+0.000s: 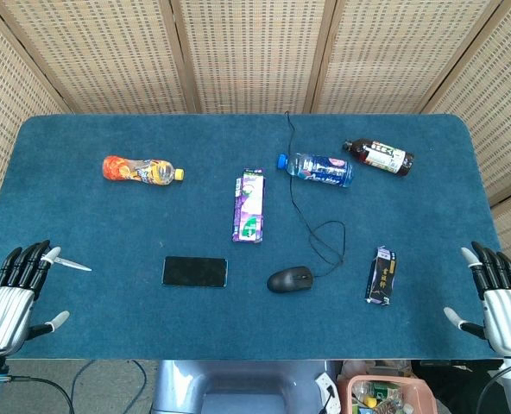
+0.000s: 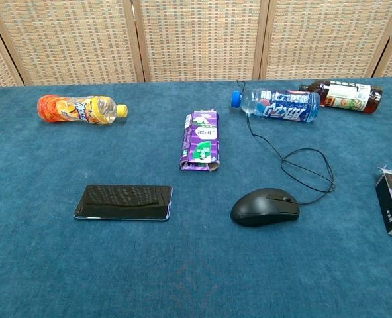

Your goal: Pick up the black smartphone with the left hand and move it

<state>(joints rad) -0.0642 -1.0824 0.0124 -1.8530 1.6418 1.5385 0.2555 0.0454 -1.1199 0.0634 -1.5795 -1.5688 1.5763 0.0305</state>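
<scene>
The black smartphone (image 1: 194, 272) (image 2: 124, 202) lies flat, screen up, near the front of the blue table (image 1: 83, 216), left of centre. My left hand (image 1: 15, 293) hovers at the table's front left corner, well to the left of the phone, fingers spread and holding nothing. At the front right corner my right hand (image 1: 497, 293) is also spread and holds nothing. The chest view shows neither hand.
A black wired mouse (image 1: 290, 279) (image 2: 265, 206) sits right of the phone, its cable running to the back. A purple carton (image 1: 249, 204) (image 2: 200, 141) lies behind. An orange bottle (image 1: 139, 169), a blue-capped bottle (image 1: 320, 169), a dark bottle (image 1: 379, 157) and a dark packet (image 1: 381, 275) lie around.
</scene>
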